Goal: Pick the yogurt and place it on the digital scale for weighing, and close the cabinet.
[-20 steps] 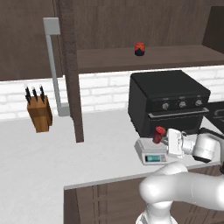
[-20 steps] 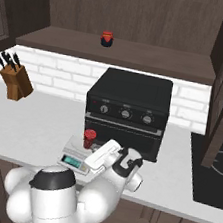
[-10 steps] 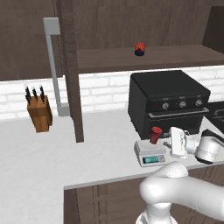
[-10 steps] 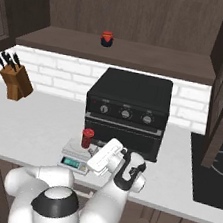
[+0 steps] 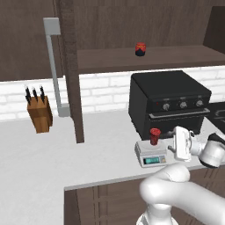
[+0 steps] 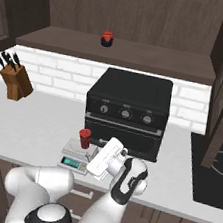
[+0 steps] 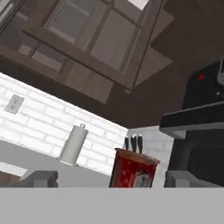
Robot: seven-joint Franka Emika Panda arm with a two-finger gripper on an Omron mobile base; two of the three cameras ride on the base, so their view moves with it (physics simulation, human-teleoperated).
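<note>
The yogurt (image 5: 154, 136) stands upright on the digital scale (image 5: 150, 153), near the counter's front edge before the black oven (image 5: 169, 101). The gripper (image 7: 109, 178) is released, fingers spread either side of the cup. Backing out crookedly could tip it; the cabinet (image 5: 70, 70) door is not yet closed.

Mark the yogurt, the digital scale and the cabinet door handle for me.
yogurt (image 5: 154, 136): left base view, its red body.
digital scale (image 5: 150, 160): left base view, its lit display.
cabinet door handle (image 5: 52, 70): left base view, mid bar.

Scale (image 6: 75, 154) partly behind arm
</note>
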